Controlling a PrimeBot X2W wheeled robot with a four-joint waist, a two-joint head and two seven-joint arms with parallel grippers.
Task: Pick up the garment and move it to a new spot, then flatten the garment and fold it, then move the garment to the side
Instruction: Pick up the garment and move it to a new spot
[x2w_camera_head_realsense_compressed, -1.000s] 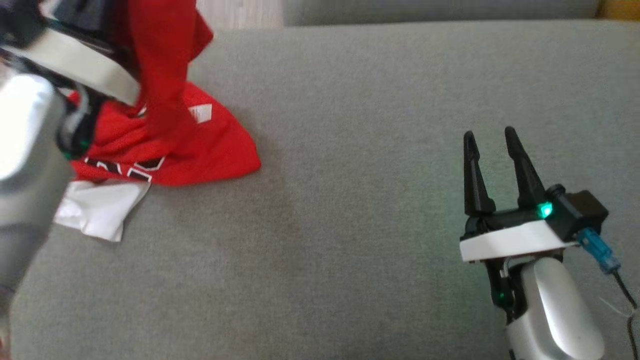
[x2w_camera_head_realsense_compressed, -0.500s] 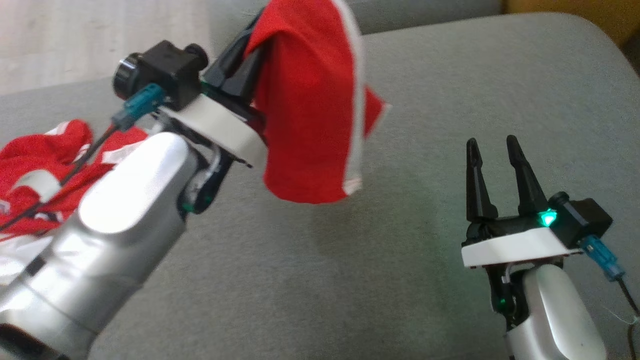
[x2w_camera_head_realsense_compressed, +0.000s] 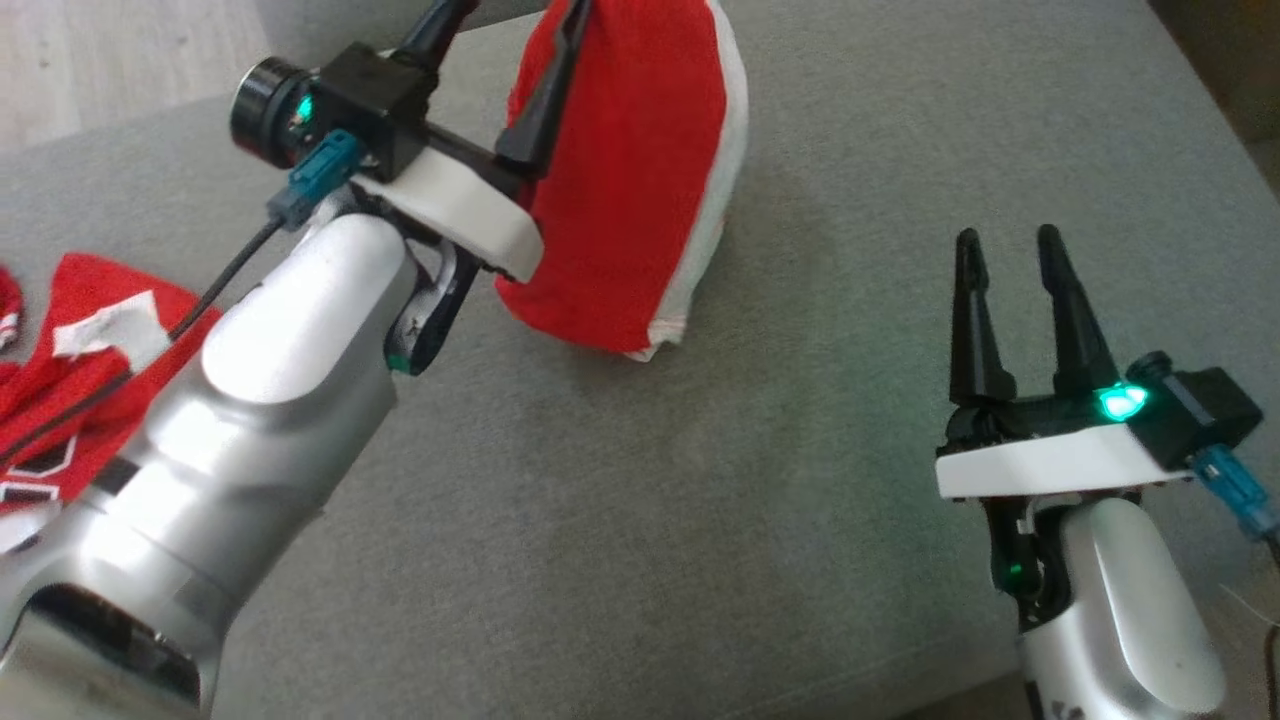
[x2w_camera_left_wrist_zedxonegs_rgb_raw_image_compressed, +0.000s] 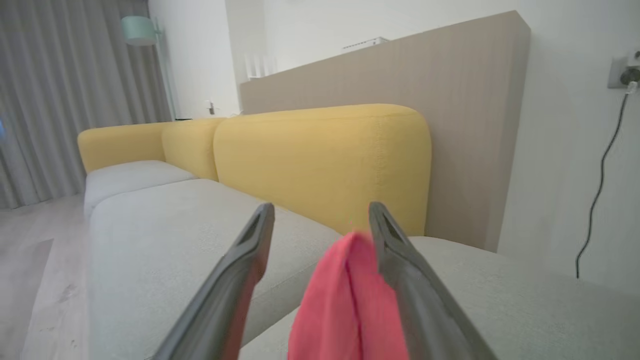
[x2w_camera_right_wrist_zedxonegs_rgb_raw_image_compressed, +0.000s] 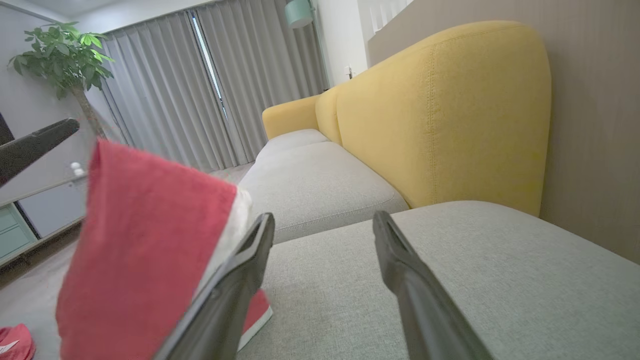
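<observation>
**Move step at release, flatten and fold not started**

Left claw (x2w_camera_left_wrist_zedxonegs_rgb_raw_image_compressed: 321, 211) has its fingers apart. The red garment (x2w_camera_head_realsense_compressed: 630, 180), red with white trim, is not pinched: it has just been let go and is dropping between the open fingers, above the middle of the grey sofa seat (x2w_camera_head_realsense_compressed: 700, 500). Its lower edge is at or just over the cushion; contact cannot be told. Right claw (x2w_camera_head_realsense_compressed: 1008, 240) stands apart and empty, well to the right.

Judged progress: pickup done, carry to a new spot about done, and the drop is unfinished since the cloth has only just been let go. Flattening, folding and the move aside are all left.

Writing: none on the dropping garment. The second red piece (x2w_camera_head_realsense_compressed: 50, 400) at far left has a white tag (x2w_camera_head_realsense_compressed: 110, 325) and black-and-white lettering, neither legible.
</observation>
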